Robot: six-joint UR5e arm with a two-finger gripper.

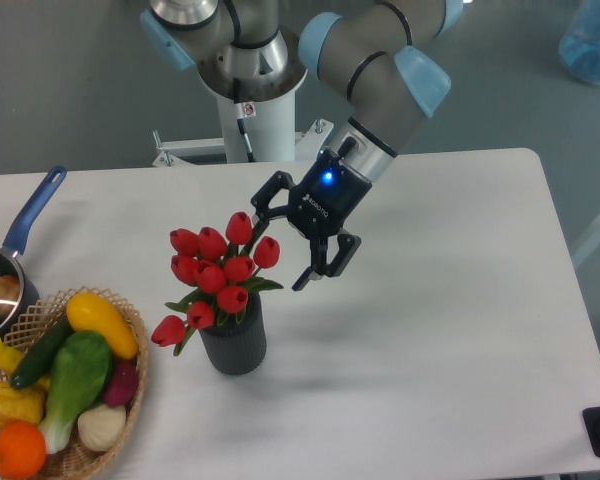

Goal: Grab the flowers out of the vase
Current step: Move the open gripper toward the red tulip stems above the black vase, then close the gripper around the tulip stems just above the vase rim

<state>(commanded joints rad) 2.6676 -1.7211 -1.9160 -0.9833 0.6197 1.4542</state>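
Gripper (278,250) hangs above the table (460,300) with its two black fingers spread wide and nothing held between them. One fingertip (255,214) sits at the upper right edge of the flowers (217,270), just beside the topmost red bud; contact cannot be judged from this single view. The other fingertip (302,284) is lower and to the right, clear of the bunch, over bare white tabletop. A blue indicator light glows on the gripper body, above and to the right of the fingers. The flowers stand upright in the vase (234,342), red buds clustered left of and slightly below the open fingers, green leaves spilling over the rim; one bud droops out to the lower left, well away from both fingers. The vase, dark grey and ribbed, sits on the table below and left of the fingers, well apart from them. Farther left of the fingers, at the table's lower left corner, a wicker basket (130,375) holds coloured vegetables: yellow, green, orange, white and purple pieces. Above the basket, at the left edge, a saucepan (10,265) with a blue handle is partly cut off by the frame.
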